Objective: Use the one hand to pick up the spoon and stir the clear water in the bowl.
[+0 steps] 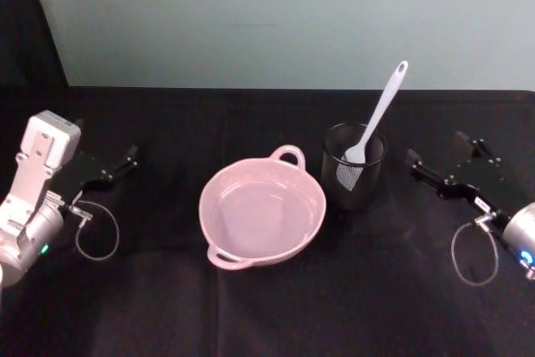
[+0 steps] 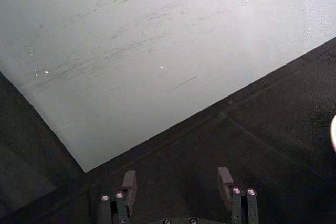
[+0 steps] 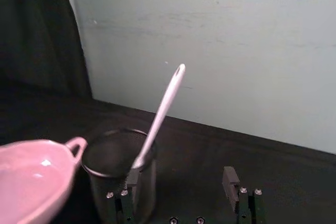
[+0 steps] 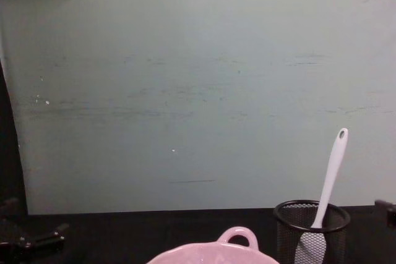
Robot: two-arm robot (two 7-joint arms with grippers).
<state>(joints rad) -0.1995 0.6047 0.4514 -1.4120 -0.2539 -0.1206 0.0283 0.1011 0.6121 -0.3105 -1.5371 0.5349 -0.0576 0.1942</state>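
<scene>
The hand (image 1: 435, 150), the right gripper, is held low over the black-clothed table (image 1: 267, 307) at 3 o'clock of the black mesh cup (image 1: 372, 188), near it but apart from it. In the right wrist view its fingers (image 3: 229, 178) are seen spread wide apart; nothing is held between them and nothing is touched. The spoon (image 1: 380, 114) is stood in the mesh cup, blade down, with its handle leaned toward 1 o'clock and its holed end raised well above the rim. The bowl (image 1: 219, 206) is set at the table's middle, just beside the cup at the cup's 8 o'clock, with one loop handle at 12 o'clock on its rim and another at 7 o'clock. The left gripper (image 1: 107, 144) is parked at 9 o'clock of the bowl, well apart from it, its fingers likewise spread and empty.
</scene>
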